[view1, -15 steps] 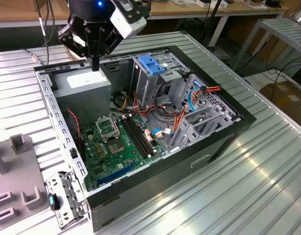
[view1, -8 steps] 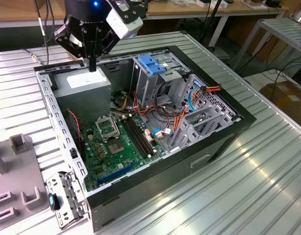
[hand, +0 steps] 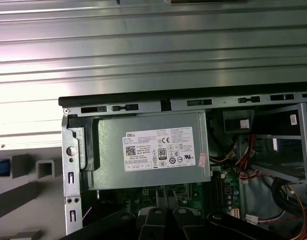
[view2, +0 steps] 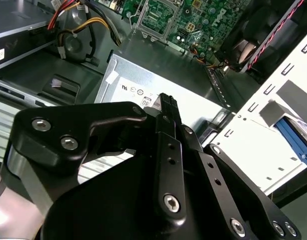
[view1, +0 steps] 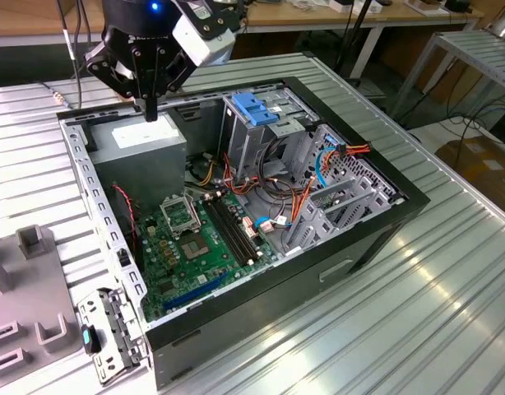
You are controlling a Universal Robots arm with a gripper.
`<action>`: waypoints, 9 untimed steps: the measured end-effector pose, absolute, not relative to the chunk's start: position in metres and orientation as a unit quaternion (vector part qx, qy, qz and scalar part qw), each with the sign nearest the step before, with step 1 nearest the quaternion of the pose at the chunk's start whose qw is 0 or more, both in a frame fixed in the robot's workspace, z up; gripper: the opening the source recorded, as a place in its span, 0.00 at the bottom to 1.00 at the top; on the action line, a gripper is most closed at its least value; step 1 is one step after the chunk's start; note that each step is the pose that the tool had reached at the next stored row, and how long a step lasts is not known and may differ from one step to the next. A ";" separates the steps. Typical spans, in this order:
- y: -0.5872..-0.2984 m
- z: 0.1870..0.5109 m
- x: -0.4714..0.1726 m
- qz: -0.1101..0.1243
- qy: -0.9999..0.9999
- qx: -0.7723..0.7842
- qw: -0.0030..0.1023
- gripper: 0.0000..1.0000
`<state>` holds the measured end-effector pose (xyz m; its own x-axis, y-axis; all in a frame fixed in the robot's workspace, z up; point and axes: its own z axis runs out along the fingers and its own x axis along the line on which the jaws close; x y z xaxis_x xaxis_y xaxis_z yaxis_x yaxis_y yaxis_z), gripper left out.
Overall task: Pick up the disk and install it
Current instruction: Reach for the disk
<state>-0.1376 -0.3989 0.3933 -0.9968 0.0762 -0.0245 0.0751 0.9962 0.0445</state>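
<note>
My gripper hangs over the back corner of the open computer case, just above the grey power-supply box. Its black fingers are pressed together with nothing between them. In the first wrist view the power-supply box lies straight below, with the black gripper links at the picture's edge. A blue strip with silver metal beside it sits past the case's perforated wall. I cannot tell whether it is the disk.
Inside the case are a tall metal cage with a blue handle, a green motherboard and bundles of red, orange and yellow cables. A grey slotted fixture and a loose metal bracket lie on the ribbed table.
</note>
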 end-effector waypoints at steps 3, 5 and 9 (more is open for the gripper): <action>-0.399 0.393 -0.139 0.022 0.999 0.038 0.013 0.11; -0.399 0.393 -0.140 0.022 0.999 0.038 0.013 0.11; -0.399 0.393 -0.142 0.022 0.999 0.038 0.013 0.11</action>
<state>-0.1420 -0.3989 0.3933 -0.9968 0.0762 -0.0244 0.0751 0.9962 0.0446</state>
